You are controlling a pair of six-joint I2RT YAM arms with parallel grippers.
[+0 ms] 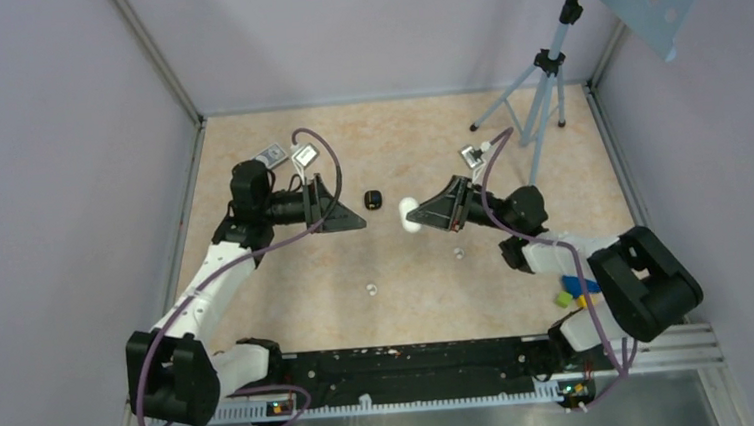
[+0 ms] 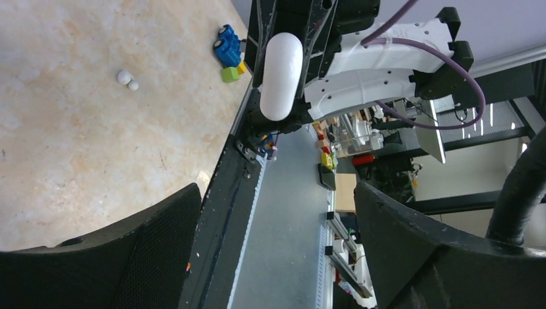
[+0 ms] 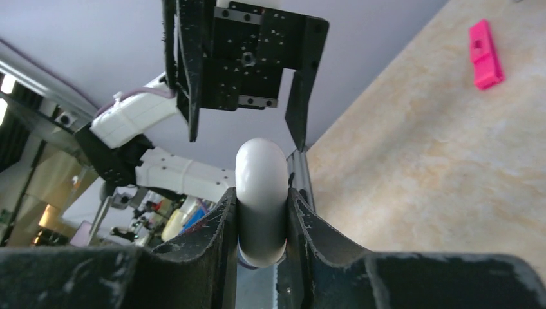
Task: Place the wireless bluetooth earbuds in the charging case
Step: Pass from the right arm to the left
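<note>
My right gripper (image 1: pixel 425 216) is shut on the white pill-shaped charging case (image 1: pixel 410 215) and holds it off the table. In the right wrist view the case (image 3: pixel 261 187) is pinched between both fingers (image 3: pixel 216 232). My left gripper (image 1: pixel 357 219) is open and empty, facing the case a short gap to its left. In the left wrist view the case (image 2: pixel 281 74) shows ahead between the spread fingers (image 2: pixel 138 248). One white earbud (image 1: pixel 459 253) lies below the right gripper, and it also shows in the left wrist view (image 2: pixel 126 79). Another earbud (image 1: pixel 369 290) lies nearer the front.
A small black item (image 1: pixel 374 199) lies just behind the gap between the grippers. A grey patterned box (image 1: pixel 271 155) sits at the back left. A tripod (image 1: pixel 543 96) stands at the back right. Coloured toy pieces (image 1: pixel 574 291) lie by the right arm base. A pink piece (image 3: pixel 484 55) lies on the table.
</note>
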